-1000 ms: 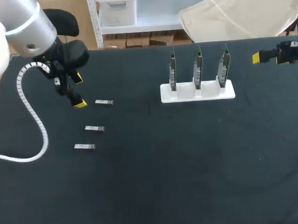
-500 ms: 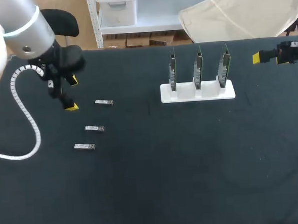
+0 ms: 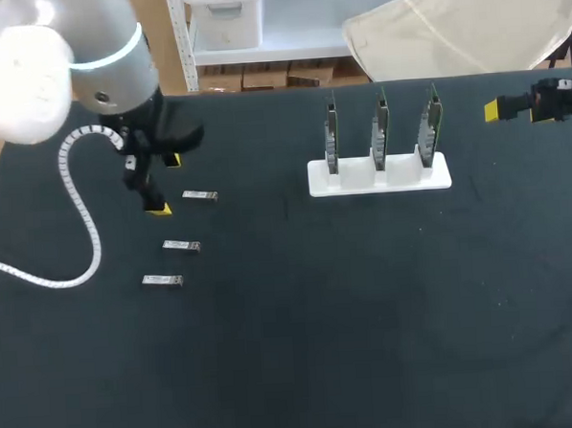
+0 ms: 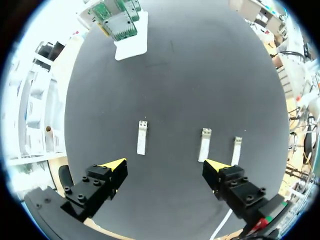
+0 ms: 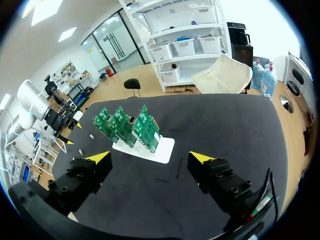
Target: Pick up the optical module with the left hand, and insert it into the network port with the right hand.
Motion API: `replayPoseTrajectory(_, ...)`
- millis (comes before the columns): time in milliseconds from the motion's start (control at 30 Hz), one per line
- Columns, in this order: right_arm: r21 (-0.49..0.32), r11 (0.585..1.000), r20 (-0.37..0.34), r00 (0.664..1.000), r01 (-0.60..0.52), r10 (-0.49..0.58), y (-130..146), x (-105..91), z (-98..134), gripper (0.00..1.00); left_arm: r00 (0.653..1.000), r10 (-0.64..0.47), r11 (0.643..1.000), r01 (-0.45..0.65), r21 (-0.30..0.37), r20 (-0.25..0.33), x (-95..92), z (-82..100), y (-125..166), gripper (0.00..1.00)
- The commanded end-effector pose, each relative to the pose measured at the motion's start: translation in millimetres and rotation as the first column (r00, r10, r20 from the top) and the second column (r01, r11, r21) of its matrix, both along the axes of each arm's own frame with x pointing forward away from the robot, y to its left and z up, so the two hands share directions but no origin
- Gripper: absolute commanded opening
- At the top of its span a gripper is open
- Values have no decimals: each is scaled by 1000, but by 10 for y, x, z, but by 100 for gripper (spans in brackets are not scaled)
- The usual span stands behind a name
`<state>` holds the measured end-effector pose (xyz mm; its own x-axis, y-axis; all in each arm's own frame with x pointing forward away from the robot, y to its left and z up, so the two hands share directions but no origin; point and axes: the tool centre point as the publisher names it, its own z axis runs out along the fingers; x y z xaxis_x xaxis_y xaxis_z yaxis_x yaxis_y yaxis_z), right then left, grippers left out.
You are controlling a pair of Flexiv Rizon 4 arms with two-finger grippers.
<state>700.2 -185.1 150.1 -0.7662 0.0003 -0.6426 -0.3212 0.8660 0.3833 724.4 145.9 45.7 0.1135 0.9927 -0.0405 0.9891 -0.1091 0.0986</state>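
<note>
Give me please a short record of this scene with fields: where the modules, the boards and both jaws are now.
optical modules: three, lying flat on the table in a slanted row: far module, middle module, near module
white holder: carries three green boards, upright
left jaws: open, empty, over the table just beside the far module
right jaws: open, empty, near the table's right edge, apart from the white holder
task status: no module picked up yet

Left claw (image 4: 165,165) spread wide; right claw (image 5: 150,157) likewise.
</note>
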Motion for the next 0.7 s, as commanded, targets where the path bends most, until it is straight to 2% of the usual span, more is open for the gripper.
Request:
replayPoseTrajectory(33, 0, 1000, 0, 1000, 0, 0, 0, -1, -1, 100, 999, -19, 999, 21, 36, -40, 163, -101, -88, 100)
replayPoseTrajectory(133, 0, 1000, 0, 1000, 0, 0, 0, -1, -1, 100, 998, -5, 1000, 6, 13, -63, 225, -160, -84, 100)
replayPoseTrajectory(333, 0, 1000, 0, 1000, 0, 0, 0, -1, -1, 100, 997, -14, 999, 18, 48, -71, 269, -286, -70, 100)
replayPoseTrajectory(467, 0, 1000, 0, 1000, 0, 0, 0, -1, -1, 100, 997, -16, 999, 19, 48, -74, 265, -340, -76, 100)
replayPoseTrajectory(700, 0, 1000, 0, 1000, 0, 0, 0, -1, -1, 100, 999, 7, 1000, -6, 28, -47, 224, -415, -137, 100)
